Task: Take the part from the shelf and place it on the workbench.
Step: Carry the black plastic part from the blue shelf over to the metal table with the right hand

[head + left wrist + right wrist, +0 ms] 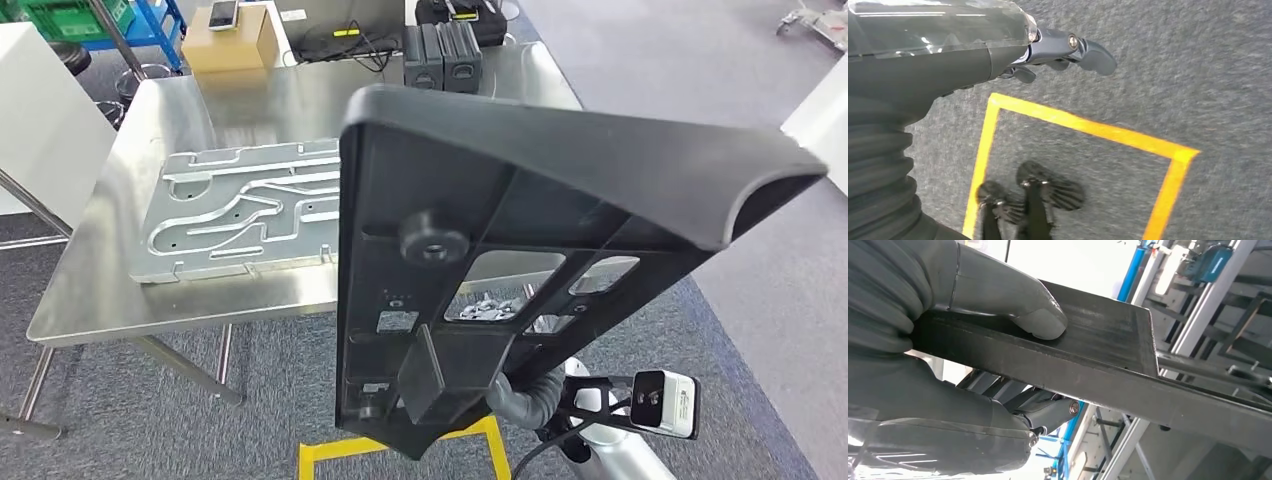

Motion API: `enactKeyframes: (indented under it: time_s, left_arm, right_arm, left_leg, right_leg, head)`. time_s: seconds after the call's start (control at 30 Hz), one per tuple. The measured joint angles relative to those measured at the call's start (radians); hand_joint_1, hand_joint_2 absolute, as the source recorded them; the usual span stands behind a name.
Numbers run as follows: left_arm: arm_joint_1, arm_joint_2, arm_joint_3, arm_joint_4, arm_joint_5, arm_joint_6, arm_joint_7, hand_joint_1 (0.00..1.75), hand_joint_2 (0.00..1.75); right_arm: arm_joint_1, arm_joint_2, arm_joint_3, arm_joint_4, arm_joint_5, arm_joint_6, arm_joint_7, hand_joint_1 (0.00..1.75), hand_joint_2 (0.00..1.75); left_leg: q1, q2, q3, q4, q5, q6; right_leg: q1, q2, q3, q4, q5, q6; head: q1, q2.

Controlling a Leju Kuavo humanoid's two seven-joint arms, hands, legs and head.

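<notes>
Steel workbench (110, 290) on grey carpet. Grooved metal plate (240, 215) flat on top. Cardboard box (235, 42) and black cases (443, 55) at far edge.

Machined metal plate (240, 212) lay flat on steel table's left half. Cardboard box (232, 40) with phone (223, 14) on top at far left; two dark cases (443, 55) far centre. Yellow floor tape (400, 452) near.

The head view is looking down over the desk (300, 100), the left wrist view is facing the floor (1198, 75), and the right wrist view is sitting close behind the right hand (948, 340).
</notes>
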Motion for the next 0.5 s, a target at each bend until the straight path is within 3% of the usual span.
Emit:
enactKeyframes:
  time_s: [0.07,0.13,0.2,0.23,0.27,0.37,0.4,0.47,0.5]
  left_arm:
    - [-0.003,0.0,0.0,0.0,0.0,-0.003,-0.002,0.0,1.75]
    - [-0.001,0.0,0.0,0.0,-0.001,-0.006,-0.004,0.0,1.75]
    - [0.003,-0.002,0.0,0.0,-0.002,-0.011,-0.006,0.0,1.75]
    - [0.004,-0.003,0.0,0.0,-0.003,-0.013,-0.008,0.0,1.75]
    - [0.005,-0.005,0.0,0.0,-0.004,-0.015,-0.009,0.0,1.75]
    - [0.006,-0.007,0.0,0.0,-0.007,-0.018,-0.011,0.0,1.75]
    - [0.006,-0.007,0.0,0.0,-0.007,-0.019,-0.011,0.0,1.75]
    - [0.004,-0.006,0.0,0.0,-0.002,-0.018,-0.008,0.0,1.75]
    - [0.001,-0.006,0.0,0.0,0.002,-0.016,-0.005,0.0,1.75]
  right_arm:
    - [0.006,0.002,-0.006,-0.002,0.007,-0.001,0.0,1.75,1.75]
    - [0.018,0.003,-0.013,-0.002,0.012,-0.001,-0.001,1.75,1.75]
    - [0.032,0.004,-0.02,-0.002,0.017,-0.004,-0.001,1.75,1.75]
    - [0.039,0.004,-0.023,-0.002,0.021,-0.007,-0.001,1.75,1.75]
    - [0.047,0.004,-0.027,-0.002,0.027,-0.01,-0.002,1.75,1.75]
    - [0.071,0.004,-0.038,-0.002,0.044,-0.015,-0.002,1.75,1.75]
    - [0.077,0.004,-0.041,-0.004,0.052,-0.019,-0.002,1.75,1.75]
    - [0.082,0.006,-0.048,-0.008,0.075,-0.036,-0.002,1.75,1.75]
    - [0.083,0.008,-0.05,-0.009,0.089,-0.047,-0.001,1.75,1.75]
  left_leg:
    - [0.007,-0.005,0.037,-0.017,-0.014,0.004]
    - [0.013,-0.009,0.068,-0.023,-0.037,0.004]
    - [0.017,-0.016,0.105,-0.025,-0.068,0.0]
    - [0.02,-0.019,0.126,-0.025,-0.085,-0.004]
    - [0.023,-0.021,0.148,-0.026,-0.104,-0.008]
    - [0.022,-0.027,0.202,-0.026,-0.162,-0.022]
    - [0.02,-0.027,0.218,-0.025,-0.174,-0.029]
    - [0.018,-0.025,0.222,0.001,-0.166,-0.041]
    - [0.019,-0.018,0.206,0.042,-0.145,-0.046]
  right_leg:
    - [-0.002,0.001,-0.085,0.124,0.009,0.01]
    - [-0.007,0.001,-0.181,0.214,-0.048,0.02]
    - [-0.014,0.001,-0.244,0.215,-0.121,0.03]
    - [-0.016,0.0,-0.261,0.184,-0.128,0.034]
    - [-0.017,0.0,-0.269,0.134,-0.094,0.035]
    - [-0.016,0.0,-0.275,-0.014,0.134,0.026]
    - [-0.016,0.0,-0.271,-0.032,0.175,0.017]
    - [-0.017,0.0,-0.251,-0.036,0.174,-0.002]
    - [-0.02,-0.001,-0.238,-0.043,0.168,-0.01]
  head:
    - [0.0,0.0]
    - [0.0,0.0]
    - [0.0,0.0]
    - [0.0,0.0]
    - [0.0,0.0]
    - [0.0,0.0]
    - [0.0,0.0]
    - [0.0,0.0]
    - [0.0,0.0]
